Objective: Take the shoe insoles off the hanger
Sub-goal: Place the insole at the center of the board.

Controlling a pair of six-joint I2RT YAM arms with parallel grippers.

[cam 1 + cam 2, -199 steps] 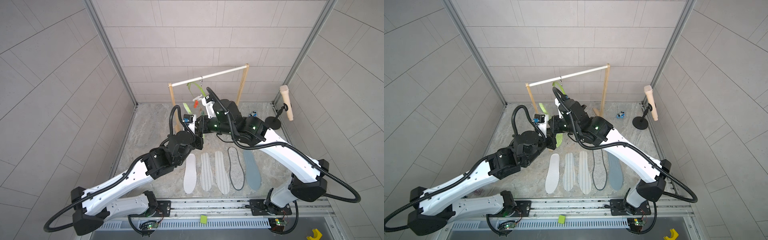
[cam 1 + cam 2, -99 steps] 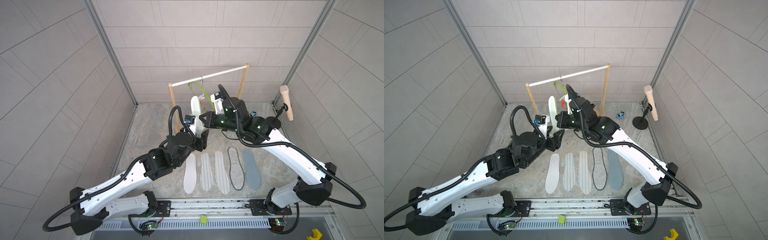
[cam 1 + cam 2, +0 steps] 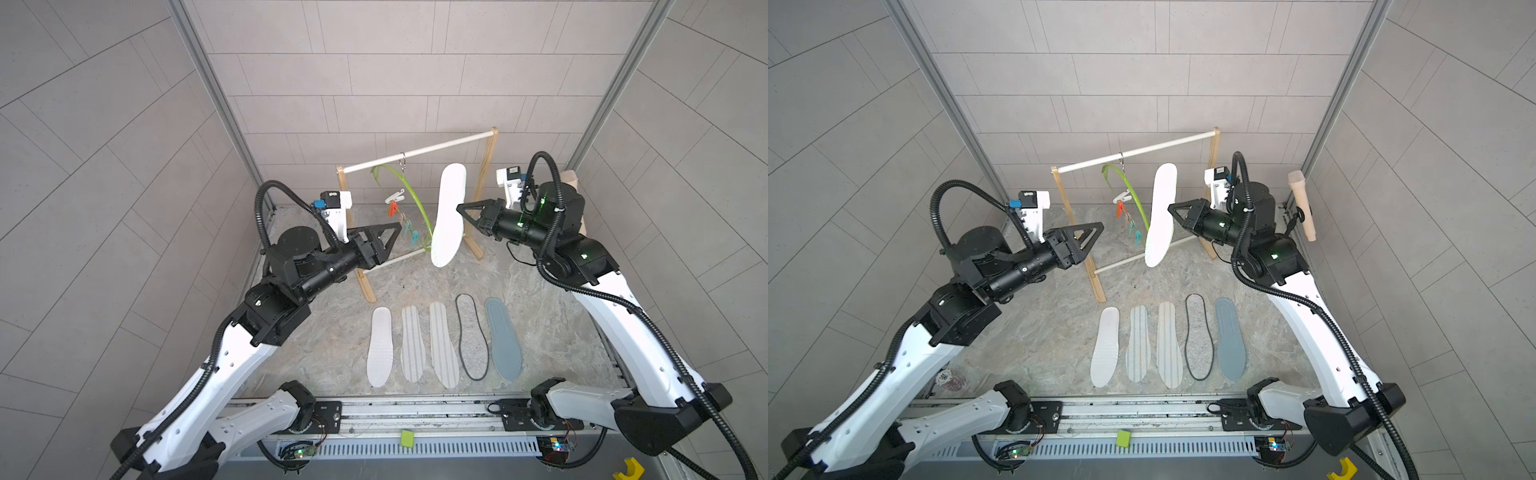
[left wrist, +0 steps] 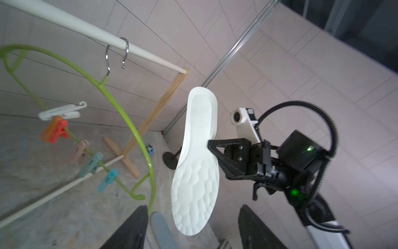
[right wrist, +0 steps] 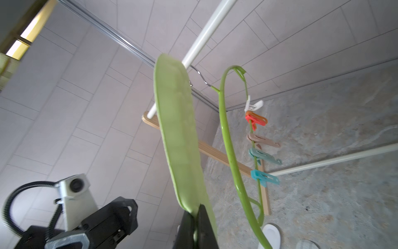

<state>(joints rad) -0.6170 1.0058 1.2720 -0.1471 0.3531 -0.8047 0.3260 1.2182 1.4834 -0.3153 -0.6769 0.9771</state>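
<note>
Progress looks nearly complete: both top views show five insoles (image 3: 442,345) lining the near counter (image 3: 332,332), left end effector (image 3: 392,232) wide, empty. Left wrist view: hanger (image 4: 120,103), clothespins (image 4: 92,165) bare. Right wrist view: right end effector (image 5: 195,227) pinches the mint insole (image 5: 178,138), left of the hanger; only placing remains.

In the right wrist view the picture's edge cuts off the right gripper (image 5: 195,228), whose black fingers (image 5: 205,228) hide the pinched end of the pale mint foot-shaped insole (image 5: 178,133); a white insole (image 5: 270,235) and a grey-striped insole (image 5: 307,244) are cropped too. In the left wrist view the coloured plastic clothespins (image 4: 92,165) are blurred; a small blue object (image 4: 150,149) near the bench's (image 4: 32,151) far edge is unidentifiable.
</note>
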